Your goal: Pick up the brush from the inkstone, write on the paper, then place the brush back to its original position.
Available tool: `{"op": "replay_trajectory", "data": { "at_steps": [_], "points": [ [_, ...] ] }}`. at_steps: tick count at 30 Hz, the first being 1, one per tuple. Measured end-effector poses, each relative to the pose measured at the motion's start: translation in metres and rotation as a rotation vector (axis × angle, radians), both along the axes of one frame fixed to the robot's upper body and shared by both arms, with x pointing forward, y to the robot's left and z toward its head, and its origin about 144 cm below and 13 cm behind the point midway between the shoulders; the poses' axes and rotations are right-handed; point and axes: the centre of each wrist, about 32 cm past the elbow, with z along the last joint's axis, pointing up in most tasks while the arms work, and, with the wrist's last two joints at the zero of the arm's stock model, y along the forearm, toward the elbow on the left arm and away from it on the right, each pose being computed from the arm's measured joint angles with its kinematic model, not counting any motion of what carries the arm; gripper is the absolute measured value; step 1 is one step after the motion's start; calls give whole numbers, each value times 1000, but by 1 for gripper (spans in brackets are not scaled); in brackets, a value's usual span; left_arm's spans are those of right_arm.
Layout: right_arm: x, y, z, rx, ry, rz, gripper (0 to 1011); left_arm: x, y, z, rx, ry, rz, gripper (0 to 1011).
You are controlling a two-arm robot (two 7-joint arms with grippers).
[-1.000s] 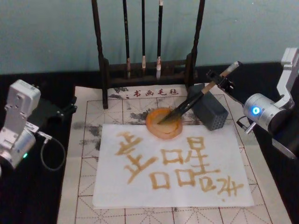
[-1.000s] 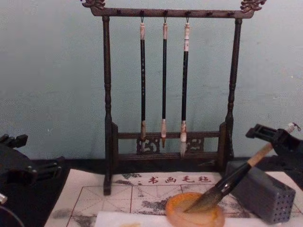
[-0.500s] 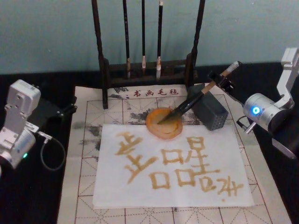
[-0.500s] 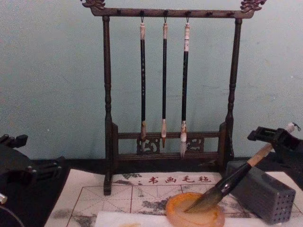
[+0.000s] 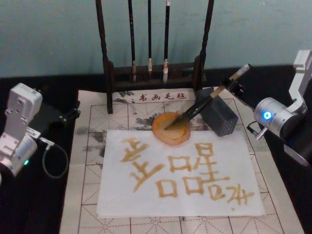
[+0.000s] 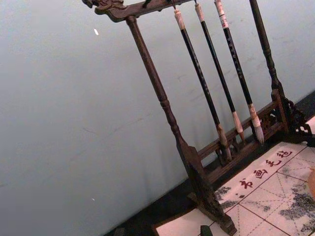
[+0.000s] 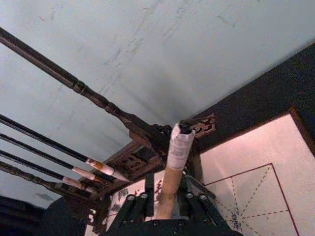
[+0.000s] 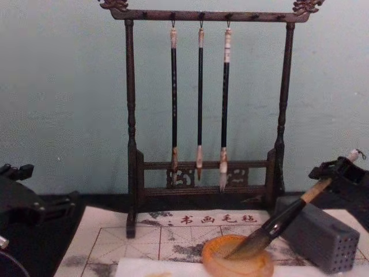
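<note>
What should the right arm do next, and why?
Probably lift the brush out with the right claw: the paper is written on, bristles sit in the inkstone, handle leans on the grey block, claw is closing on the brush. Left claw is parked at left.

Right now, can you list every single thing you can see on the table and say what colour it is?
brush: one, tan and black, bristles in the dish, handle leaning on the grey block
inkstone: one, orange, at the paper's far edge
paper: one, white with golden-brown characters, on the mat
mat: one, cream with red grid lines, on the black table
grey block: one, grey with small holes, right of the inkstone
brush rack: one, dark wood, behind the mat
slim brushes: three, black with pale tips, hanging from the rack
right gripper: one, black, closing around the brush's upper end
left gripper: one, black, parked at the mat's left edge
</note>
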Motion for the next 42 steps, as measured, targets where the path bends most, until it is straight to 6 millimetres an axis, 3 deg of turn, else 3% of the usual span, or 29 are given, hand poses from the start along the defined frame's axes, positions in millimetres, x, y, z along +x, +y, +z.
{"op": "replay_trajectory", "data": {
  "at_steps": [4,23,42],
  "points": [
    [0,0,0,0,0,0,202,0,0,0,0,0,0,1001],
    [-1,1,3,-7,-23,1,195,0,0,0,0,0,0,1001],
    [-16,8,18,-147,-272,42,195,0,0,0,0,0,0,1001]
  ]
}}
